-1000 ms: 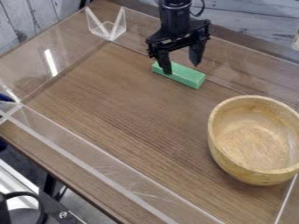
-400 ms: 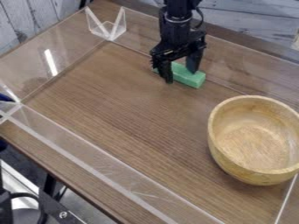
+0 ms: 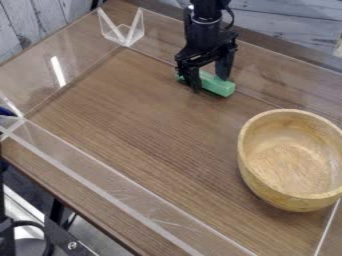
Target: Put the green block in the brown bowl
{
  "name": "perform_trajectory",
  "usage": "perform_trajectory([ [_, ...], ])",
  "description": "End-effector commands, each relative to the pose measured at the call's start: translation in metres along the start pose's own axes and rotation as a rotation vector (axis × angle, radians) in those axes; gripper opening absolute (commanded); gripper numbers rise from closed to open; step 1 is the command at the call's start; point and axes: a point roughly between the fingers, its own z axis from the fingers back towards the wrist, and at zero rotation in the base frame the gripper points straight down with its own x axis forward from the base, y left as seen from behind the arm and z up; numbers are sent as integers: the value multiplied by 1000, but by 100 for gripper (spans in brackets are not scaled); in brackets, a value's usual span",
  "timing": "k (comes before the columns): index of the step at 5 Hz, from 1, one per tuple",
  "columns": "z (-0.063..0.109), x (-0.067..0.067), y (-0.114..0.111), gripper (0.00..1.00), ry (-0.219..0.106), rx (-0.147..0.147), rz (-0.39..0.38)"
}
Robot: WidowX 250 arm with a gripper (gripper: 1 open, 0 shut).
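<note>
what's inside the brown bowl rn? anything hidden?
Nothing visible in the brown bowl; its floor shows bare wood. The green block lies outside it, partly covered by the gripper. The table under the bowl is hidden.

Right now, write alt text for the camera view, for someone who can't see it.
A black robot gripper grips a small bright green rectangular block on a brown wooden table, near a large round light-tan wooden bowl.
</note>
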Motion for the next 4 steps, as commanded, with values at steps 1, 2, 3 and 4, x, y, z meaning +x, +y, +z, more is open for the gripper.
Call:
perform_trajectory([
  [1, 0, 0, -3, 100, -25, -12, -10],
  [2, -6, -1, 0, 100, -32, -6, -7],
  [3, -6, 0, -2, 100, -37, 0, -4],
  [4, -6, 0, -3, 0, -36, 2, -1],
])
